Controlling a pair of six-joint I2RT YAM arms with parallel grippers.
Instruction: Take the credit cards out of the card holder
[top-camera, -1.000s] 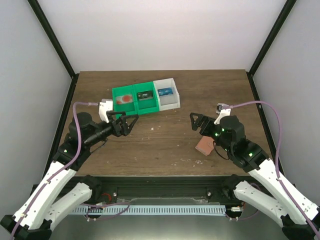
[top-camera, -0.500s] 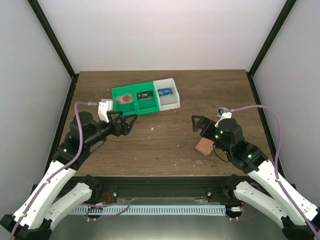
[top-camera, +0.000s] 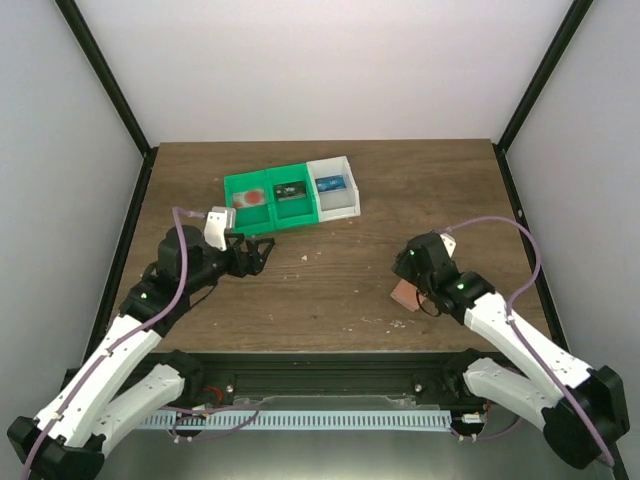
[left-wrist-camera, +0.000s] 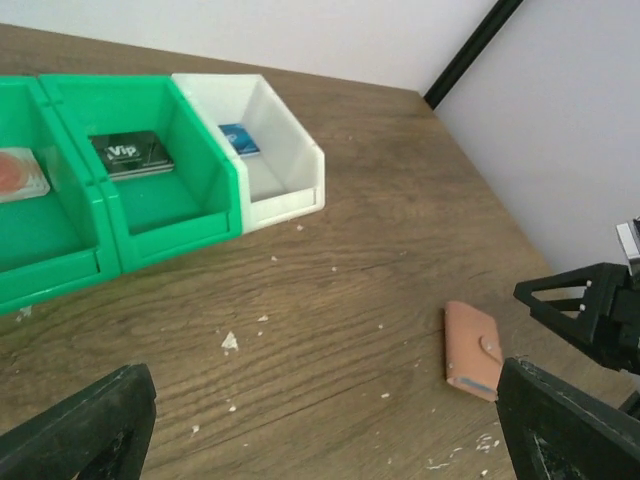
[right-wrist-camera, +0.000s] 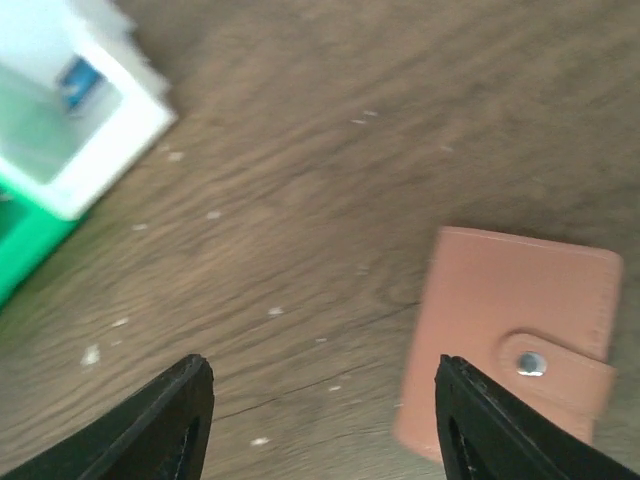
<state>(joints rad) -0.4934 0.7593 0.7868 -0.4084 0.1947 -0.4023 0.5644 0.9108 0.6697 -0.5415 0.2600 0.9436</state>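
Observation:
The card holder (top-camera: 404, 293) is a salmon-pink wallet lying snapped closed on the wooden table at the right (left-wrist-camera: 472, 348) (right-wrist-camera: 508, 330). A dark credit card (left-wrist-camera: 131, 153) marked "Vip" lies in a green bin, and a blue credit card (left-wrist-camera: 240, 138) lies in the white bin. My right gripper (right-wrist-camera: 325, 415) hangs open well above the table, its right finger (right-wrist-camera: 480, 425) over the holder's left edge, nothing between the jaws. From above, the right gripper (top-camera: 409, 263) sits at the holder's far-left corner. My left gripper (left-wrist-camera: 325, 430) is open and empty, left of centre (top-camera: 260, 255).
Two joined green bins (top-camera: 262, 205) and a white bin (top-camera: 338, 203) stand in a row at the back centre. The leftmost green bin holds a pale card with a red spot (left-wrist-camera: 18, 175). Pale crumbs (left-wrist-camera: 230, 342) dot the wood. Black frame posts (top-camera: 530, 90) rise at the table's corners.
My right gripper has dropped and drawn back toward the card holder, its jaws narrowing somewhat. The left gripper has pulled back slightly and lowered. The holder has not moved.

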